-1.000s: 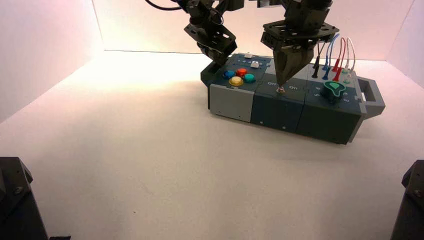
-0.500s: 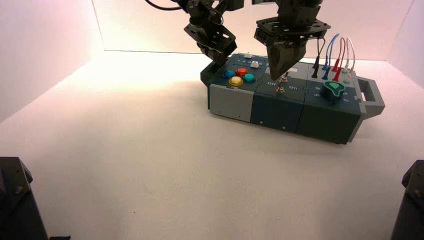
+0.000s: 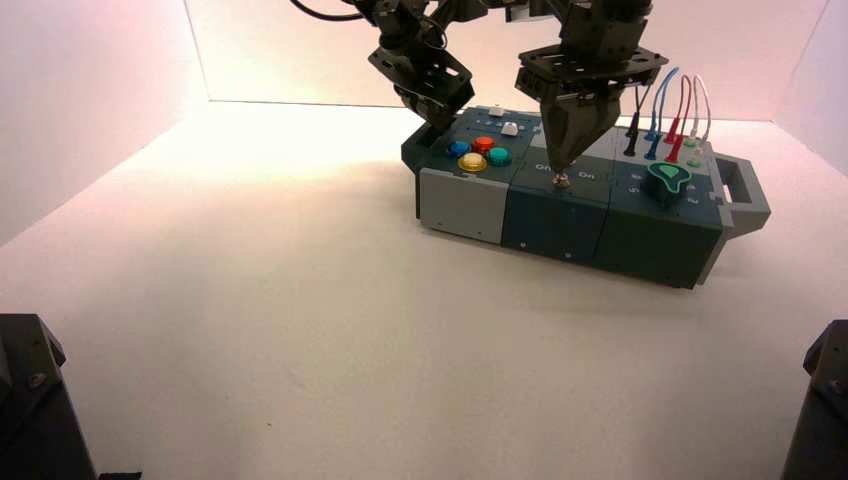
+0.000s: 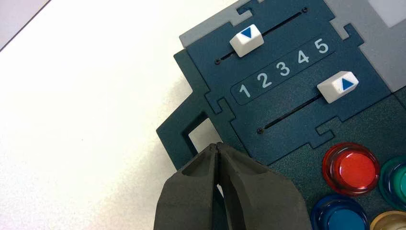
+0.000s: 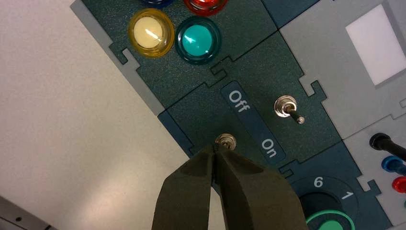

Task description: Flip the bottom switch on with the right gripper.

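Where fingers pinch together, right gripper (image 5: 216,149) at bottom switch (image 5: 226,140)

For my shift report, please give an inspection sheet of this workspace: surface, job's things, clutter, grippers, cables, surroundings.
Surface: white table, bare around the box.
Job's things: bottom switch by the Off and On lettering; its lever is hidden by the fingertips, so its position cannot be told. Top switch leans toward the On end.
Clutter: nothing seen.
Grippers: right gripper points down, fingers shut, tips at the bottom switch. Left gripper, fingers shut, rests at the handle on the box's slider end.
Cables: black, blue, red and white wires plugged in at the box's far right.
Surroundings: white walls; dark stands in the near corners.
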